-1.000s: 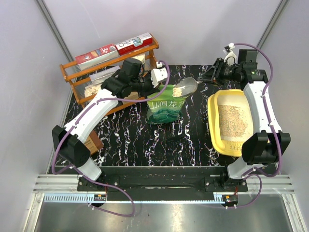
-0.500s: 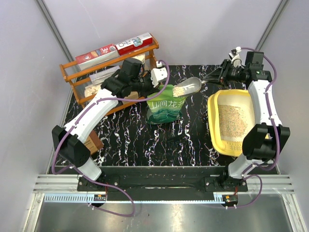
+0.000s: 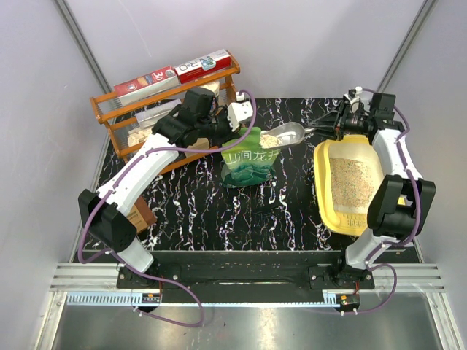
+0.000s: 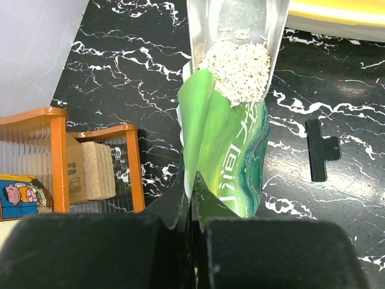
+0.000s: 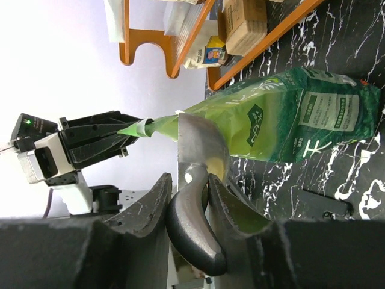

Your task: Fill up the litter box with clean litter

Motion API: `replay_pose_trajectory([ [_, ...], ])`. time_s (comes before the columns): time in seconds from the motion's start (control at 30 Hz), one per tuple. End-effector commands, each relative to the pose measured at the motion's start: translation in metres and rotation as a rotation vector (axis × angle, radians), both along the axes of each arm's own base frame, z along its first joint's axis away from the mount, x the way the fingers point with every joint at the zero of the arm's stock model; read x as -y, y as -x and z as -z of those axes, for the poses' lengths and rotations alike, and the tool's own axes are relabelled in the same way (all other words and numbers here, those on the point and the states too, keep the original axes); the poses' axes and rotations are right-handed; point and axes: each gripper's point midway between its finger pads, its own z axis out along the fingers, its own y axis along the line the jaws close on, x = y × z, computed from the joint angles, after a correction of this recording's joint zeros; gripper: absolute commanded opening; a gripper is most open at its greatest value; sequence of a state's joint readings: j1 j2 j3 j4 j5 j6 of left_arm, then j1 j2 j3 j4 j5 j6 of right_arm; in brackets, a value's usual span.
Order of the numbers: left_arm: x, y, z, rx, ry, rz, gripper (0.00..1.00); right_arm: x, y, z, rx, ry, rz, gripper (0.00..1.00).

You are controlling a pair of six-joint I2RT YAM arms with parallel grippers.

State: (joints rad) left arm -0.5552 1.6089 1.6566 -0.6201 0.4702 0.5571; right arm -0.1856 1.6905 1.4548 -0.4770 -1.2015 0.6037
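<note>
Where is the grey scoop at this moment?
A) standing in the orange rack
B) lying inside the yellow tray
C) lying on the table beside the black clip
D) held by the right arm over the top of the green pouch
D: the right fingers clamp the handle of the scoop, and its bowl, heaped with litter, hangs over the green pouch, short of the litter box.

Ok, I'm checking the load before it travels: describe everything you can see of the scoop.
The scoop looks like shiny grey metal with a darker rounded handle, which the right gripper clamps. Its bowl, heaped with pale litter, hangs roughly level over the open mouth of the green pouch.
</note>
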Motion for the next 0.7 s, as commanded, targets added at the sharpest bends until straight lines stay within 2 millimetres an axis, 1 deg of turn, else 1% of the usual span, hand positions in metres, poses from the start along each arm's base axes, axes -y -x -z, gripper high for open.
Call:
replay_pose_trajectory([
  [0.0,-0.007,-0.011,-0.082,0.209,0.106,-0.042,0.0,0.0,-0.01,0.007,0.015,-0.077,-0.013,0.0],
  [0.07,-0.008,-0.012,-0.083,0.213,0.105,-0.043,0.0,0.0,-0.01,0.015,-0.026,-0.099,0.002,0.0],
  [0.17,-0.008,-0.012,-0.085,0.217,0.105,-0.046,0.0,0.0,-0.012,0.017,-0.014,-0.119,0.002,0.0],
  [0.2,-0.008,-0.012,-0.084,0.216,0.104,-0.047,0.0,0.0,-0.015,0.01,0.005,-0.138,0.004,0.0],
  [0.23,-0.008,-0.012,-0.083,0.213,0.103,-0.046,0.0,0.0,-0.016,0.009,0.001,-0.153,0.004,0.0],
  [0.27,-0.008,-0.011,-0.083,0.213,0.103,-0.046,0.0,0.0,-0.015,0.01,-0.081,-0.206,0.018,0.0],
  [0.3,-0.009,-0.012,-0.081,0.207,0.101,-0.05,0.0,0.001,-0.019,0.0,0.007,-0.211,0.014,0.0],
  [0.33,-0.009,-0.012,-0.079,0.203,0.098,-0.05,0.0,0.001,-0.02,-0.003,0.006,-0.233,0.014,0.0],
  [0.37,-0.009,-0.012,-0.078,0.202,0.096,-0.049,0.0,0.001,-0.02,-0.004,-0.059,-0.285,0.021,0.0],
  [0.4,-0.01,-0.013,-0.076,0.2,0.09,-0.056,0.0,0.001,-0.021,-0.009,-0.001,-0.275,0.013,0.0],
  [0.47,-0.012,-0.014,-0.071,0.197,0.08,-0.064,0.0,0.001,-0.021,-0.013,0.027,-0.269,0.014,0.0],
  [0.5,-0.014,-0.015,-0.068,0.195,0.069,-0.072,0.0,0.001,-0.02,-0.014,0.029,-0.272,0.011,0.0],
  [0.6,-0.016,-0.015,-0.066,0.196,0.058,-0.077,0.0,0.0,-0.018,-0.015,0.031,-0.28,0.007,0.0],
  [0.67,-0.016,-0.016,-0.065,0.2,0.051,-0.077,0.0,0.0,-0.015,-0.024,0.054,-0.275,0.0,0.0],
])
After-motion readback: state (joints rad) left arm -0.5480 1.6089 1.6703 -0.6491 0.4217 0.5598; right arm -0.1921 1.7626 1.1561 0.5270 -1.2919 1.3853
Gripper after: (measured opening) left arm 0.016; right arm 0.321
